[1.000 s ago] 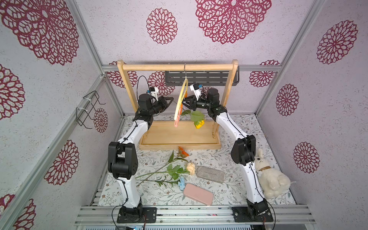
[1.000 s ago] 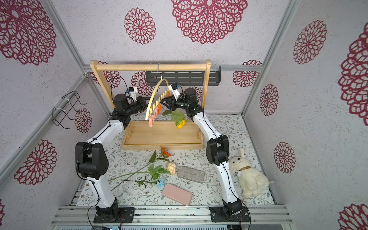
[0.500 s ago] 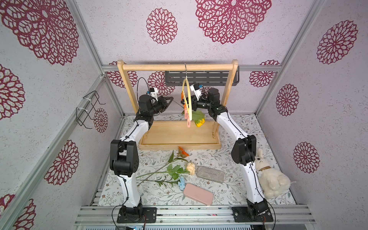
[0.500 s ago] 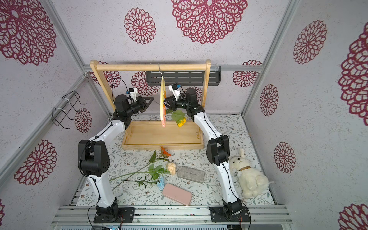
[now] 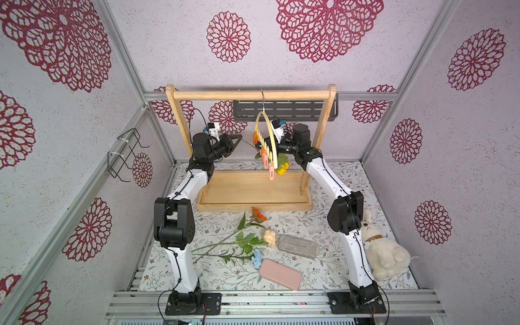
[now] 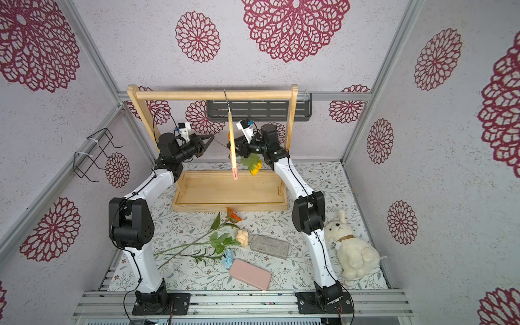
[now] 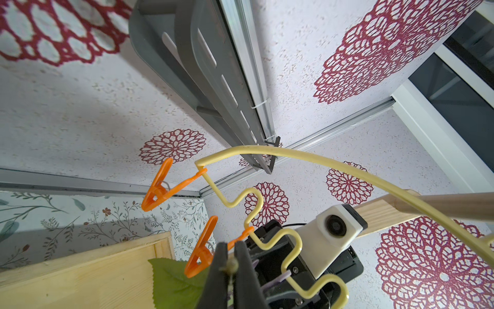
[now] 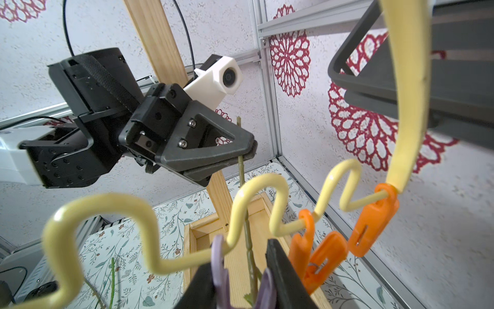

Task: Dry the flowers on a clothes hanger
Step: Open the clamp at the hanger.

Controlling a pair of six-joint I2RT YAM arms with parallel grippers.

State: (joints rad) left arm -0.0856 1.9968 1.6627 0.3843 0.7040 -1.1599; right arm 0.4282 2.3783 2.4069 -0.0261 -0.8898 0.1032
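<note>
Under the far rail [image 5: 247,95], my right pincer [image 8: 240,281] squeezed the lilac clip [image 8: 219,259] open so my left pincer [image 8: 247,154], pinching the sunflower stem [image 8: 241,174], could feed it in. The hanger [image 8: 409,107] hung there, and three flowers [image 5: 253,242] lay near.

Under the rack bar [image 5: 247,95], the hanger [image 8: 409,80], lilac clip [image 8: 217,256] and sunflower [image 6: 254,168] block the middle; the tray [image 5: 253,194] below is bare. Nearer, flowers [image 5: 269,237], two cases [image 5: 280,274] and a plush toy [image 5: 385,256] crowd the mat [image 5: 323,225].
</note>
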